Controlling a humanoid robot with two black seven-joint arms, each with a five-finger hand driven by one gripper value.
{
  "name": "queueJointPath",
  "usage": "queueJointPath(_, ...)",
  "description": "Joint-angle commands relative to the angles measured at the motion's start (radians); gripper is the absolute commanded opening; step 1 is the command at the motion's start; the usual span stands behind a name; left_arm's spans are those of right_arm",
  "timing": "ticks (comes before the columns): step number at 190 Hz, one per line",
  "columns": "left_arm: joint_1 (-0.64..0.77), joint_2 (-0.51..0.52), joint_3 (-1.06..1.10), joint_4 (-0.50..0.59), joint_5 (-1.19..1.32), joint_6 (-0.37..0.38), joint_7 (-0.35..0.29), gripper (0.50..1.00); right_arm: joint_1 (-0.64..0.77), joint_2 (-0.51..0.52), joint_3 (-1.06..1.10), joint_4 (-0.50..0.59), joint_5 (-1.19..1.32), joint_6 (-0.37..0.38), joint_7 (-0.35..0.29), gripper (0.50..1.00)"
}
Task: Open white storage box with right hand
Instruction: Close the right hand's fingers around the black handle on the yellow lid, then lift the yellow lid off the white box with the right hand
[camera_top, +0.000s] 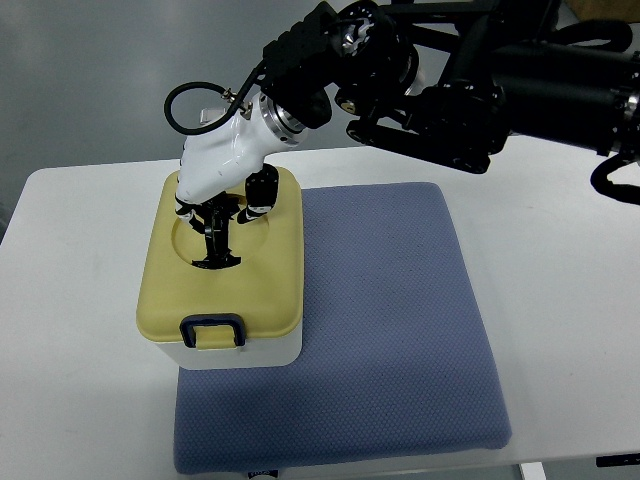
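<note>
The right hand's fingers (255, 200) curl down into the round recess of the lid (270, 280), around the black handle (215, 245) that stands up there; whether they truly pinch it cannot be told. The right hand (222, 165), white-shelled, hangs over the lid's far side, its black arm (470, 80) running off to the right edge. The yellow lid sits shut on the white box (245, 355), a blue latch (211, 328) at its near side. The box stands on the left edge of a blue mat (390, 330), on the white desk (70, 300).
</note>
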Motion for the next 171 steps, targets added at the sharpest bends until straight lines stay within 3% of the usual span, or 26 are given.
queueJointPath(1, 0.000, 0.000, 0.000, 0.000, 0.000, 0.000, 0.000, 1.000, 0.000, 0.002, 0.000, 0.001, 0.003, 0.001, 0.000, 0.572)
queueJointPath(10, 0.000, 0.000, 0.000, 0.000, 0.000, 0.000, 0.000, 1.000, 0.000, 0.002, 0.000, 0.001, 0.003, 0.001, 0.000, 0.545)
queueJointPath(50, 0.000, 0.000, 0.000, 0.000, 0.000, 0.000, 0.000, 1.000, -0.004, 0.002, -0.002, 0.006, 0.013, 0.002, 0.000, 0.537)
queueJointPath(74, 0.000, 0.000, 0.000, 0.000, 0.000, 0.000, 0.000, 1.000, -0.004, 0.004, 0.000, 0.006, 0.032, 0.010, 0.000, 0.500)
queueJointPath(171, 0.000, 0.000, 0.000, 0.000, 0.000, 0.000, 0.000, 1.000, 0.005, 0.015, 0.026, 0.006, 0.061, 0.068, 0.000, 0.500)
